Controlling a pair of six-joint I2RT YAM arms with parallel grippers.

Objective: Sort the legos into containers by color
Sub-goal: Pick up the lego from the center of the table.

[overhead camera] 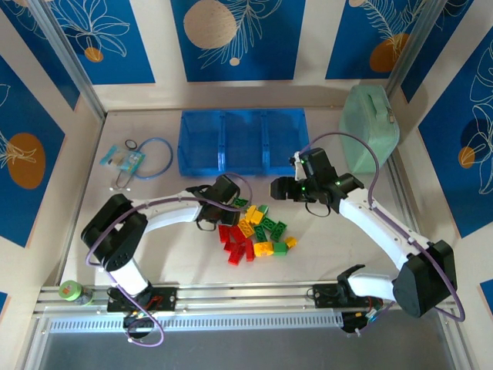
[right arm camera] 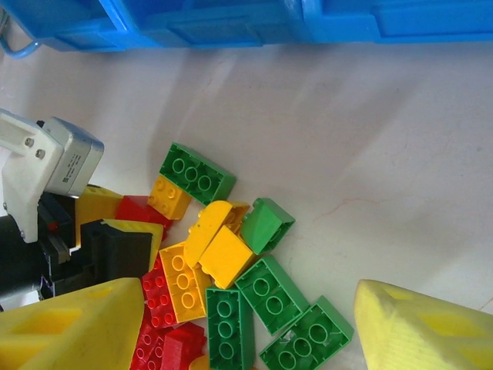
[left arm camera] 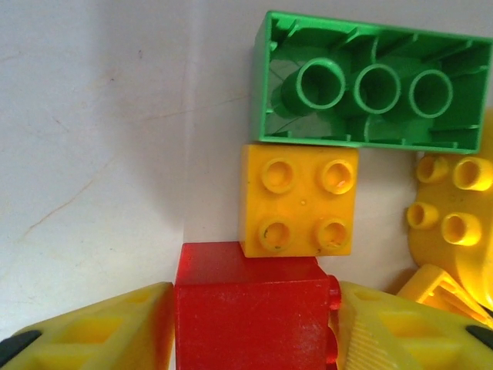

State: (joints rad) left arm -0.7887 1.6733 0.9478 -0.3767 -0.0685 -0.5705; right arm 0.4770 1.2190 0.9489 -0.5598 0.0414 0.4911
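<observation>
The left gripper [left arm camera: 254,339] is part open around a red brick [left arm camera: 246,293] at the left edge of the legos [overhead camera: 258,235], which are heaped on the table [overhead camera: 154,239] near the blue tray [overhead camera: 204,139]. The right gripper [right arm camera: 243,308] hangs over bare table between the heap and the tray, jaws wide apart and holding nothing.

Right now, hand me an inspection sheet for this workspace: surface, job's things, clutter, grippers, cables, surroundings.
Surface: pale table, faint scratches, no spills seen.
Job's things: red, green and yellow legos piled mid-table; blue three-compartment tray beyond them, no brick seen inside.
Clutter: mint-green lidded case far right; packet with a blue cord loop far left; small green round item by the near rail.
Grippers: left gripper has its fingers on either side of a red brick; right gripper open above bare table, empty.
Cables: purple cables loop along both arms.
Surroundings: blue leaf-patterned wall panels; metal rail at the near edge.
</observation>
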